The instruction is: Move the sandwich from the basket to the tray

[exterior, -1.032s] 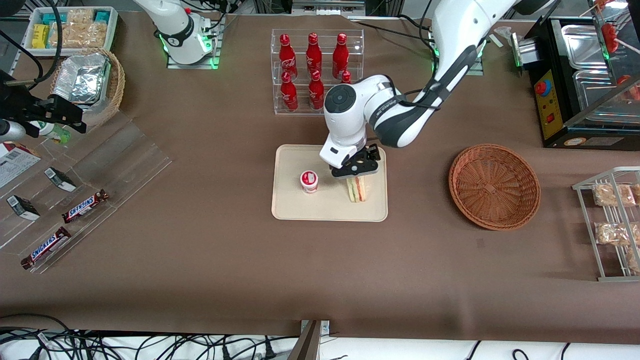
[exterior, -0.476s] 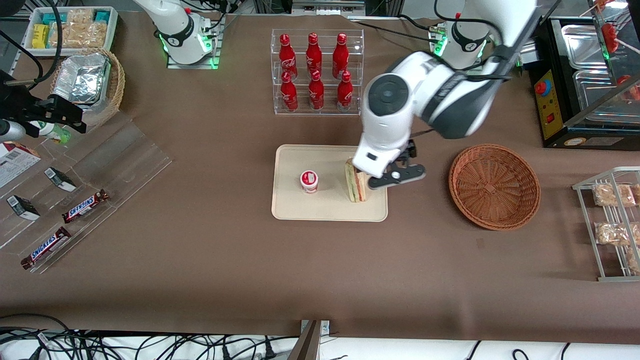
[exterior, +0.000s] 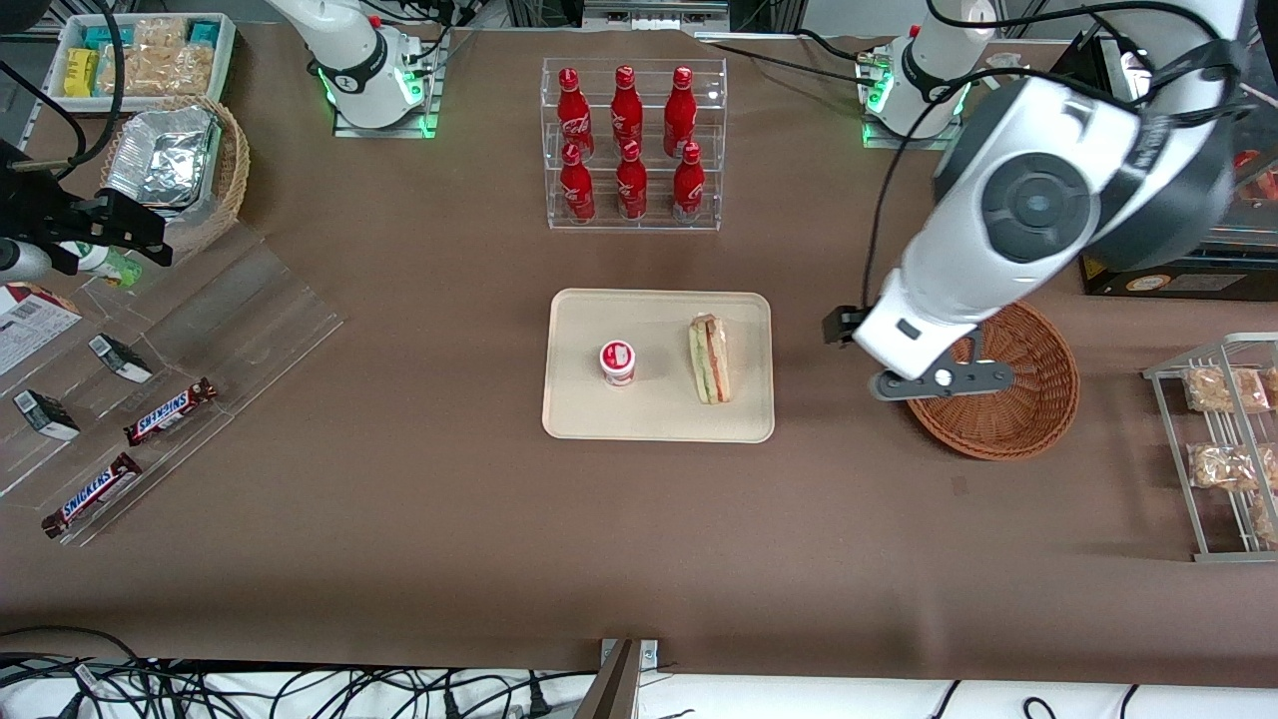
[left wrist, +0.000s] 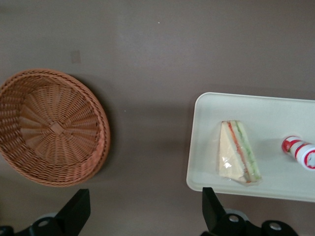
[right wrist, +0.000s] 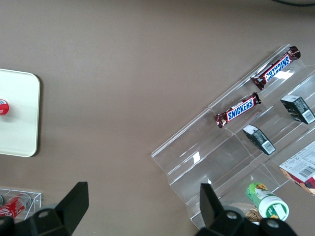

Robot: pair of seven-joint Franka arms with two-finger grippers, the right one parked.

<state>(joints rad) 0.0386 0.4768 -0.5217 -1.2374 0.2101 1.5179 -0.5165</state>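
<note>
Fingers (left wrist: 74, 212) spread wide apart, gripping nothing, bare brown table (exterior: 399, 519) showing between them. Gripper (exterior: 939, 379) raised above the table, over the edge of the basket (exterior: 1008, 419) that faces the tray (exterior: 569, 419). Basket (left wrist: 29, 162) round, reddish-brown wicker, nothing inside it. Sandwich (exterior: 709, 359) on the tray (left wrist: 275, 189), on the tray's half nearer the basket, well apart from the gripper. In the wrist view, sandwich (left wrist: 238, 158) standing on edge, layered cut edge with red and green filling facing up, near a small red-and-white cup (left wrist: 299, 152). Same cup (exterior: 618, 361) standing upright on the tray just beside the sandwich, not touching it. Farther from the front camera than the tray, a clear rack of red bottles (exterior: 631, 145). Toward the working arm's end of the table from the basket, a wire rack with clear bags of snacks (exterior: 1223, 439).
</note>
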